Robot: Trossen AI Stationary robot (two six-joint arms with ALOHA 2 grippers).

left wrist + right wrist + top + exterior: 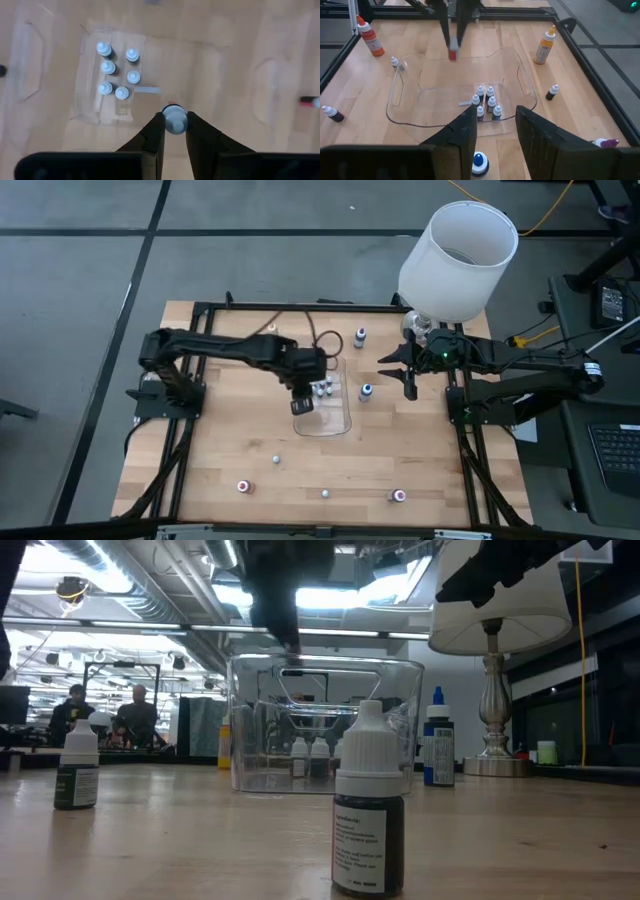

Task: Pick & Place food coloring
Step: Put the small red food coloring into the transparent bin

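My left gripper [304, 398] hangs above the clear tray [340, 425] at the table's middle, shut on one small red food coloring bottle [175, 121] with a white cap. Several white-capped bottles [117, 70] stand together on the tray floor, also seen in the right wrist view [486, 102]. My right gripper [495, 125] is open and stays to the right of the tray [530, 95]. A blue-capped bottle [479, 162] stands on the table just below its fingers, untouched. My left gripper pinches the red bottle between its two fingers at the white cap [175, 123], coming from above and pointing down. The red body [453, 55] hangs upright below the fingers, lifted clear above the tray's floor.
Loose small bottles stand on the near part of the table [243, 486] [325, 493] [398, 496] [276, 460], and one at the far side [360, 336]. Two taller orange bottles [370, 37] [545, 47] stand left of the tray. A lamp with a big white shade [458, 260] fills the far right corner.
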